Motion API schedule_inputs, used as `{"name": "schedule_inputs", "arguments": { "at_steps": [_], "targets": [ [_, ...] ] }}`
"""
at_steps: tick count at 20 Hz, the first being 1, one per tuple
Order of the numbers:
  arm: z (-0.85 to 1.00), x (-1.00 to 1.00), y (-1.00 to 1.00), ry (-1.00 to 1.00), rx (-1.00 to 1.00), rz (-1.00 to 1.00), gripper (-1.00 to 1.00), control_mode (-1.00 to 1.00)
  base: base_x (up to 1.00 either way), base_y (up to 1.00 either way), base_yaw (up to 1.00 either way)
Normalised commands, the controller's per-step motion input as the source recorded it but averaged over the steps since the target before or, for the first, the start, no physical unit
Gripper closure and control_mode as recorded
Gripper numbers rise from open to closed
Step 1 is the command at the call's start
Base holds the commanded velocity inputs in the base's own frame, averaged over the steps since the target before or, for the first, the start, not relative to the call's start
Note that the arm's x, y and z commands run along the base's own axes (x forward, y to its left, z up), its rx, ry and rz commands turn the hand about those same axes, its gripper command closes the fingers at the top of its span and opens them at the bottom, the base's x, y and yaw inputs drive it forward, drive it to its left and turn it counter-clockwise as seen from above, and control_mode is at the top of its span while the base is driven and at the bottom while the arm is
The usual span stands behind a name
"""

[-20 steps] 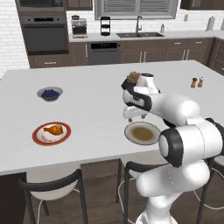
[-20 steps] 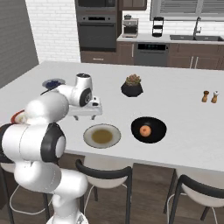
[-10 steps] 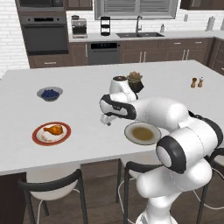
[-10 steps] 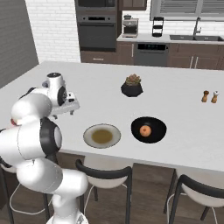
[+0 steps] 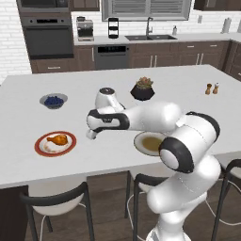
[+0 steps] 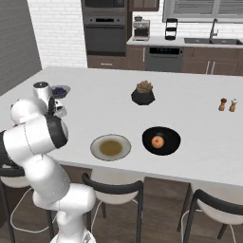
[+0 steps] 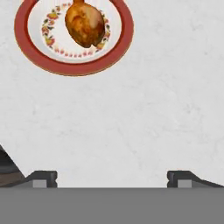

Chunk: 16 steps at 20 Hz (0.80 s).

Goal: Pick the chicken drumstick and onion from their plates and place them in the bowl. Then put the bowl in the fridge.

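The golden-brown chicken drumstick [image 5: 57, 139] [image 7: 85, 24] lies on the white plate with the red rim [image 5: 41, 149] [image 7: 26, 48] at the counter's left front. My gripper [image 5: 91, 135] [image 7: 112, 179] hangs open and empty just right of that plate, above bare counter. The onion [image 6: 158, 141] rests inside the black bowl [image 6: 173, 144]. Left of the bowl sits the grey-olive plate [image 6: 110, 147] [image 5: 141, 141], with nothing on it and partly behind my arm in the left base view. The fridge is out of view.
A small grey bowl of blue berries [image 5: 53, 100] [image 6: 60, 90] stands at the back left. A black pot with a spiky plant [image 5: 143, 89] [image 6: 143, 93] is mid-counter, and salt and pepper shakers [image 5: 212, 88] [image 6: 228, 104] are far right. Stools line the front edge.
The arm has swung left across the counter, from above the grey-olive plate to beside the red-rimmed plate. The onion stayed in the bowl.
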Motion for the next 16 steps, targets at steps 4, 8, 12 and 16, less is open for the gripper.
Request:
{"name": "schedule_inputs", "arguments": {
  "at_steps": [4, 8, 12, 16],
  "targets": [
    [0.01, 0.55, 1.0, 0.03, 0.05, 0.19, -1.0, -1.0, 0.0, 0.0, 0.0],
    [-0.12, 0.46, 1.0, 0.0, 0.0, 0.14, -1.0, -1.0, 0.0, 0.0, 0.0],
    [-0.3, 0.21, 0.78, -0.01, 0.0, 0.11, -1.0, -1.0, 0.0, 0.0, 0.0],
    [-0.17, 0.35, 0.44, -0.01, 0.0, 0.08, -1.0, -1.0, 0.0, 0.0, 0.0]
  ]
}}
